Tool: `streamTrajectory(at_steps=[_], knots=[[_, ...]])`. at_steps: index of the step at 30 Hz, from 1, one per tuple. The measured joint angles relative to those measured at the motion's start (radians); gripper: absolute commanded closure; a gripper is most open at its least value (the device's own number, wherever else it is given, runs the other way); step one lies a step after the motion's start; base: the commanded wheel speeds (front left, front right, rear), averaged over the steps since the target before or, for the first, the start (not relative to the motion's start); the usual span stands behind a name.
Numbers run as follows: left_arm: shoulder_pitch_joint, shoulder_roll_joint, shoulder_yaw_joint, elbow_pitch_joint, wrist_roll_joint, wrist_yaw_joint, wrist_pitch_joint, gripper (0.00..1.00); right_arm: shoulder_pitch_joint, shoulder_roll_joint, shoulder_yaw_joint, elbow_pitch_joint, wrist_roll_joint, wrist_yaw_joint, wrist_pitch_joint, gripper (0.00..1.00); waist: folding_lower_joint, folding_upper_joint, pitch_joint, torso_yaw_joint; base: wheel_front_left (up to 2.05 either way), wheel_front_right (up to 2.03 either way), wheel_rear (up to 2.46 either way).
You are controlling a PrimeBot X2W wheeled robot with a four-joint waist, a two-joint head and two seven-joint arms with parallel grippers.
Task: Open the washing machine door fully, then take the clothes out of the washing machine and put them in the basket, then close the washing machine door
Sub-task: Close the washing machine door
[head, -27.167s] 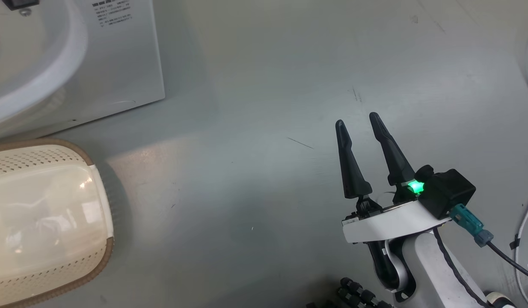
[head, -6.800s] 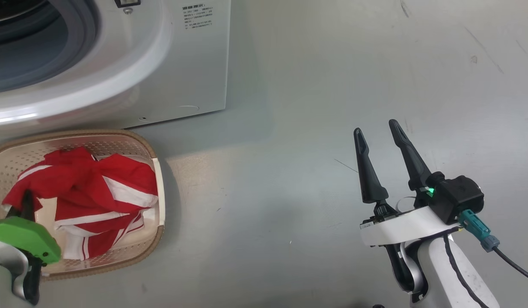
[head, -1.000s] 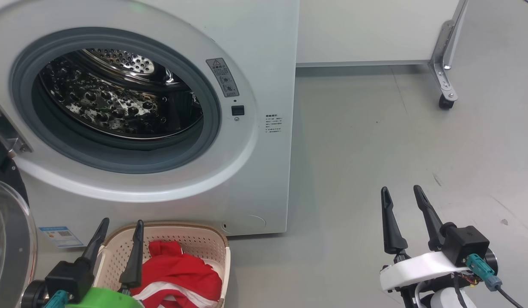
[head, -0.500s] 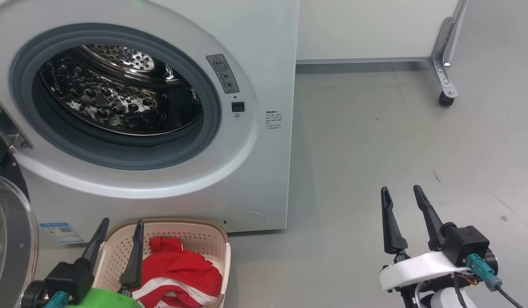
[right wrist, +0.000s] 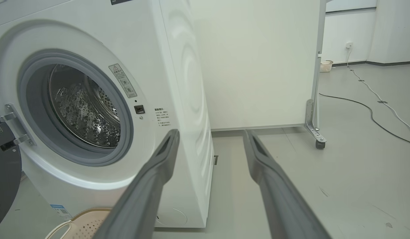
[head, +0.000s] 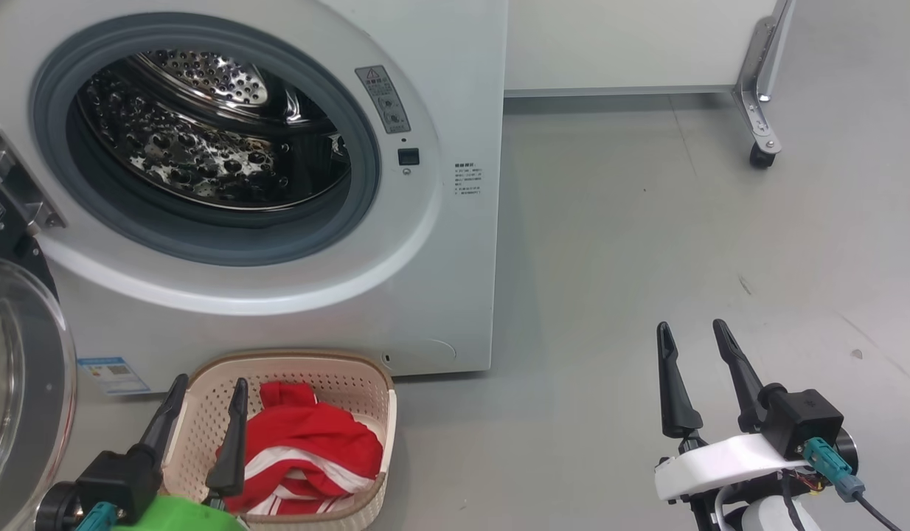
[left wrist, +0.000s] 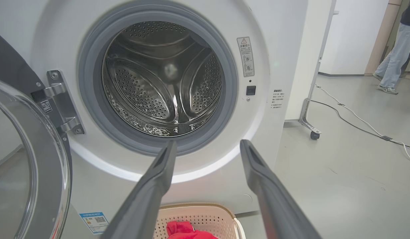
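just beside left pincer (head: 211, 383), clothes (head: 307, 442)

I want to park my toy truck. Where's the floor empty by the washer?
Bare: the floor between the washing machine, the wheeled panel leg and the right gripper. Crowded: in front of the machine, where the basket of clothes, the open door and the left gripper sit.
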Motion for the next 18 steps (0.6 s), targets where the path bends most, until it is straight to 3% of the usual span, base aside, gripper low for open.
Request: streamTrajectory(at_steps=[18], knots=[[0.000,0.001,0.003,-0.007,0.002,0.000,0.000,0.00,0.000,0.000,0.002,0.000,0.010,0.000,0.000,0.00,0.0000,0.0000,0.001,0.001,-1.15,1.15,0.00]])
